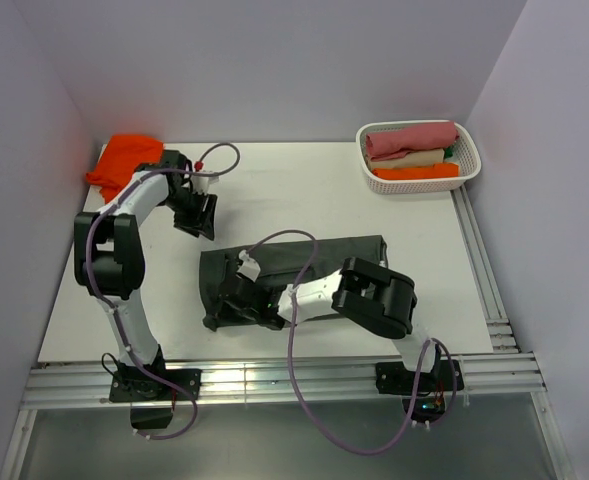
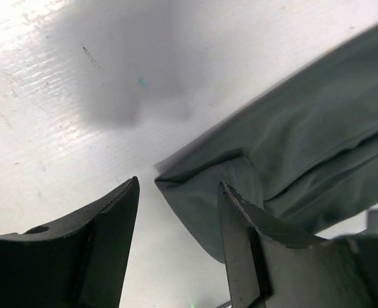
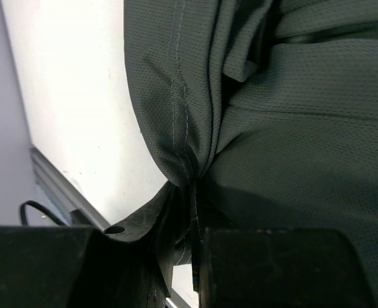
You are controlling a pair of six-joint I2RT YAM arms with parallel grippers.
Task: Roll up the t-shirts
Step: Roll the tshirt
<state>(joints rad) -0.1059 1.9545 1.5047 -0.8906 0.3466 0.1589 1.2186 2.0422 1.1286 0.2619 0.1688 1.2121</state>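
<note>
While the right gripper (image 3: 183, 218) pinches the charcoal t-shirt (image 3: 291, 128) hem, the left gripper (image 2: 179, 189) gapes.
Its jaws stand wide at the shirt's corner, gripping nothing.

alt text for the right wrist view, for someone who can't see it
Two black fingers pinch a bunched fold of a dark grey t-shirt that fills most of the view. White table shows on the left.

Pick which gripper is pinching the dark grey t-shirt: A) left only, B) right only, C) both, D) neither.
B: the right wrist view shows the right gripper closed on a bunched fold of the dark grey t-shirt, while the left gripper stands open above the shirt's corner, clamping nothing.
</note>
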